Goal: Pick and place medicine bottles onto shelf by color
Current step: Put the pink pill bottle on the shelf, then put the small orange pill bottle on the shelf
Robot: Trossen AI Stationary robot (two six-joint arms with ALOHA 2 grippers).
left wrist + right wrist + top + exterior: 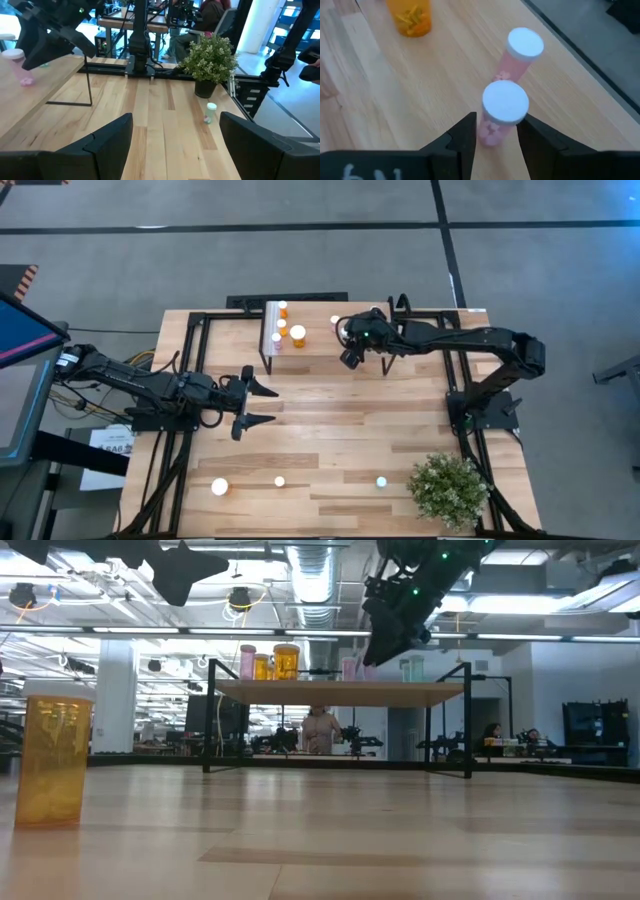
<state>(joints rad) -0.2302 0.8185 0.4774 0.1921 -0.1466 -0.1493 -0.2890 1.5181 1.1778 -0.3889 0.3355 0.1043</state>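
A pink bottle (501, 115) is flanked on the shelf (318, 345) by the right gripper (496, 137) (grip uncertain), while the left gripper (262, 405) is held open.

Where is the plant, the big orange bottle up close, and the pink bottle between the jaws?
Plant (449, 489), high view, middle of its leafy top.
Big orange bottle (53, 760), low view, middle of its body.
Pink bottle (505, 103), right wrist view, on its white cap.

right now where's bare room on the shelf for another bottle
The shelf is bare through its middle, between the orange bottles by the white strip and the pink bottles under the right gripper. Both those ends are crowded.
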